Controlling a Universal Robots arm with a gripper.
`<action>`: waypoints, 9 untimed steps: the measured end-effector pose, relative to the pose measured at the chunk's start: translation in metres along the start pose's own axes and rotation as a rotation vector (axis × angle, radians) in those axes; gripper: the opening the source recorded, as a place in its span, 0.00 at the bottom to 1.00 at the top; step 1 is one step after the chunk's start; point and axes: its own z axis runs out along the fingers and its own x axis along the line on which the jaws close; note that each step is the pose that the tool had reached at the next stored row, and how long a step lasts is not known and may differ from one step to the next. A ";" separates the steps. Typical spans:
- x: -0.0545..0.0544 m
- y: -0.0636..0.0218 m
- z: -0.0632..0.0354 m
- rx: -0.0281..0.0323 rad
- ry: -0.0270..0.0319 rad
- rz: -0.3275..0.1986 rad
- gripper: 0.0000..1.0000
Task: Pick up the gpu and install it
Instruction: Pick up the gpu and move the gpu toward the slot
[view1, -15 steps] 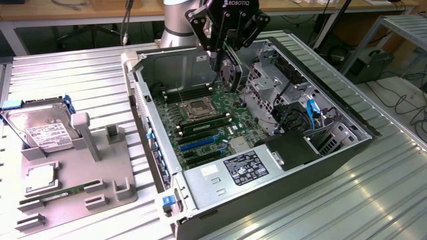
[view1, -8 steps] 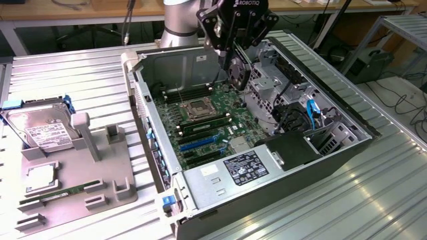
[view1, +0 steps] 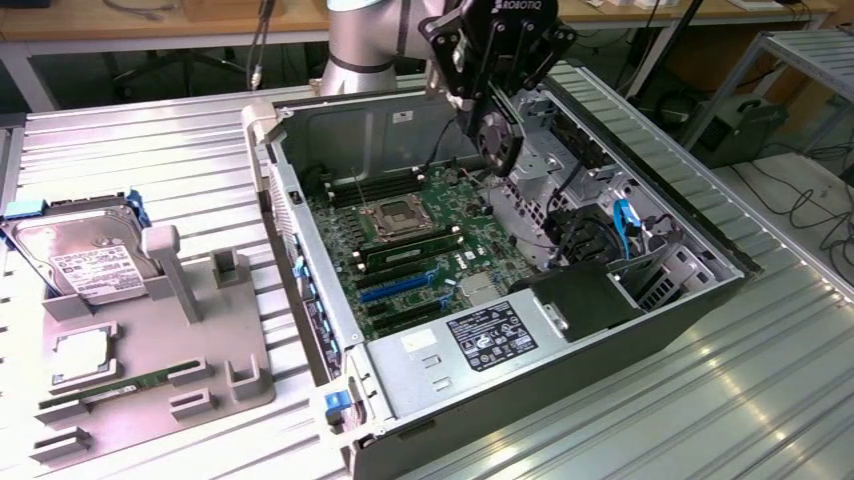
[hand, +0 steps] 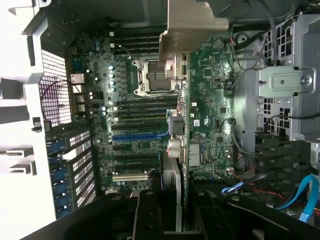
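Gripper w/ gpu, label prob. ROBOTIQ

Computer case at frame centre; hard drive on tray, exterior view's left; gpu above motherboard, upper centre.

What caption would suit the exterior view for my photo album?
Gripper holds the gpu on edge above the motherboard inside the open computer case.

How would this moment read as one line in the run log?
end effector: shut on gpu | place: over motherboard in open computer case | gpu: not seated
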 end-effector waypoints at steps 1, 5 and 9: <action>-0.002 0.0001 0.0000 0.0000 0.0000 0.000 0.28; -0.011 0.0007 0.0000 0.0000 0.0000 0.000 0.28; -0.019 0.0011 0.0003 0.0001 0.0000 0.000 0.28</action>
